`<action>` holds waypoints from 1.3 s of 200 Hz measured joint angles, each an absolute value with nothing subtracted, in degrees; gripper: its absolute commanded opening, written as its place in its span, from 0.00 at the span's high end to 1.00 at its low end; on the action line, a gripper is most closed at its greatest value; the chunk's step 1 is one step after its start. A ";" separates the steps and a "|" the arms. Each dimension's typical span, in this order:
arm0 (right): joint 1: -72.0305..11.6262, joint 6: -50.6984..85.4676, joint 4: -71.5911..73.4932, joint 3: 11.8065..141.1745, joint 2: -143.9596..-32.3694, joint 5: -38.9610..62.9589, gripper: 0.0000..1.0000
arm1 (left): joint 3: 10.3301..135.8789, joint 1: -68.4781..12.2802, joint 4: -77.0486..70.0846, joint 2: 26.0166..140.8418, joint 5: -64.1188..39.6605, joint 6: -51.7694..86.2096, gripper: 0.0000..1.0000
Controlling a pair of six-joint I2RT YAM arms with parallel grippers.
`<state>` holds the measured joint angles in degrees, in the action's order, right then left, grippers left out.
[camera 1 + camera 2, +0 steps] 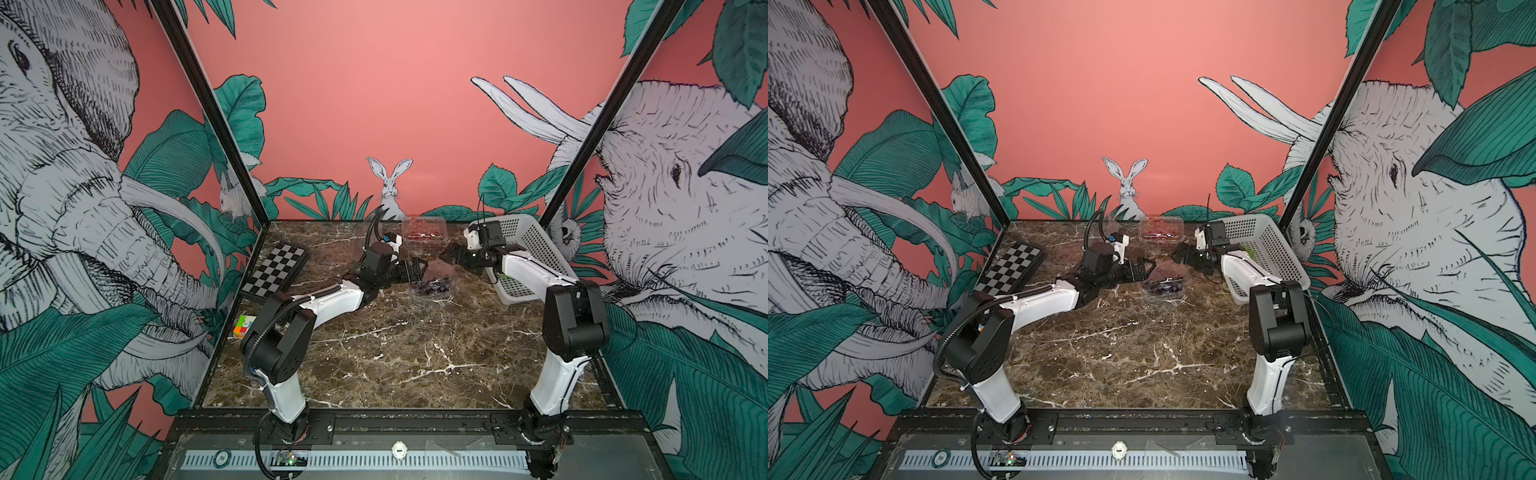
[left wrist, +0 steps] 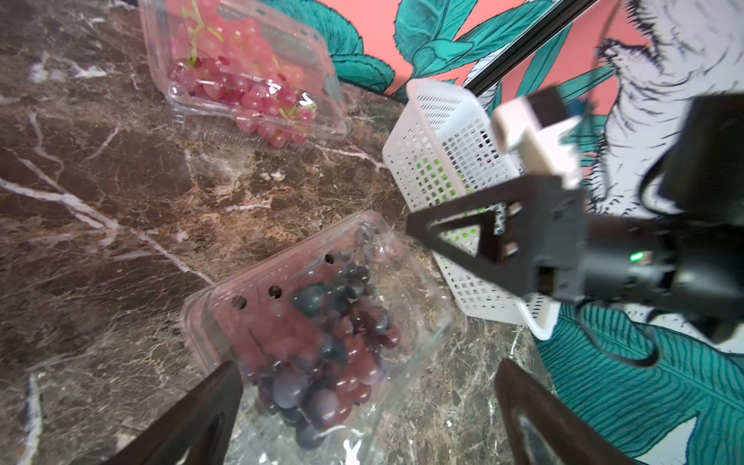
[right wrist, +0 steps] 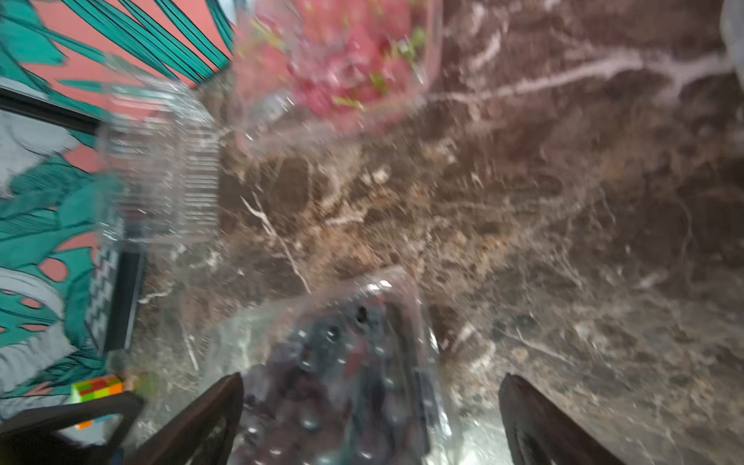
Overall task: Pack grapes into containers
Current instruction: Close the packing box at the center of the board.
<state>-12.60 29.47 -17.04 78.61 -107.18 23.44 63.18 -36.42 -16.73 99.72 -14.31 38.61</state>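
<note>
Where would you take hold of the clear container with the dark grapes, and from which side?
Probably its flat rim, pinched from above on the side away from the white basket. The dark-grape container is thin clear plastic packed with grapes, so squeezing the body would likely buckle it, and the basket stands near the other side.

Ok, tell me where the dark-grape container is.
In a top view the dark-grape container sits mid-table, where the left gripper and right gripper meet, near the white basket.
</note>
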 measured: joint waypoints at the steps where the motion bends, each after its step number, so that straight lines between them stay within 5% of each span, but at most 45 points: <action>1: -12.60 29.43 -17.06 78.52 -107.18 23.35 0.02 | 63.16 -36.42 -16.78 99.68 -14.31 38.63 0.01; 126: -14.66 27.92 -13.74 70.85 -106.63 21.15 0.01 | 58.89 -36.88 -19.79 91.83 -12.38 40.53 0.01; 260: -14.96 31.81 -10.57 67.00 -103.66 26.85 0.01 | 65.39 -39.79 -24.64 108.20 -14.70 46.59 0.01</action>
